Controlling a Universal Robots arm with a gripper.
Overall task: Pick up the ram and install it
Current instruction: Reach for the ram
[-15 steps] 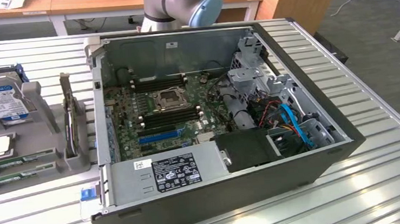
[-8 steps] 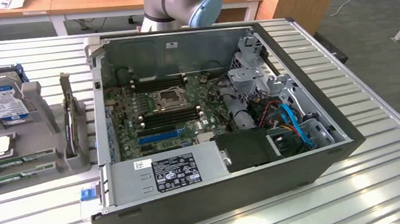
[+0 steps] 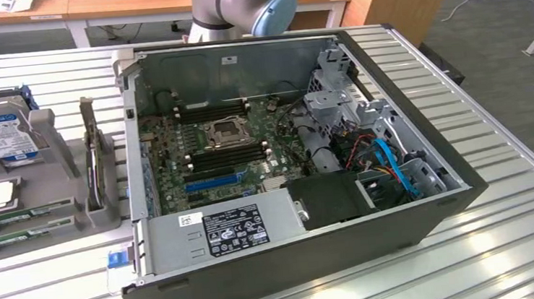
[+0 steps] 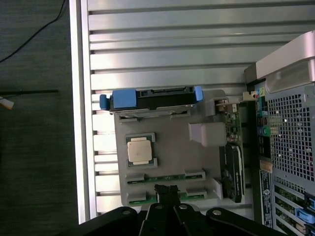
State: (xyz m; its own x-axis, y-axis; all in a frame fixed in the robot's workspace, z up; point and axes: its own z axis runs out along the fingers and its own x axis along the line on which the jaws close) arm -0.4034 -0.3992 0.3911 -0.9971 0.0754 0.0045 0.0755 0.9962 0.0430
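Two green ram sticks lie side by side in the grey holder tray (image 4: 170, 147), at its end away from the hard drive. One ram stick (image 4: 165, 177) shows fully between its clips. The other ram stick (image 4: 139, 199) is partly hidden by my gripper (image 4: 167, 190). The gripper hangs over these sticks with its dark fingers shut together and nothing between them. In the exterior view the same ram sticks (image 3: 19, 214) lie at the front of the tray (image 3: 99, 215), on the exterior view's left of the open computer case (image 3: 428, 215).
The tray also holds a blue-railed hard drive (image 4: 150, 98), a CPU (image 4: 139, 150) and an upright expansion card (image 4: 231, 162). The case's motherboard (image 3: 213, 143) has long black memory slots (image 3: 227, 155) beside the CPU socket. My arm's base (image 3: 234, 0) stands behind the case.
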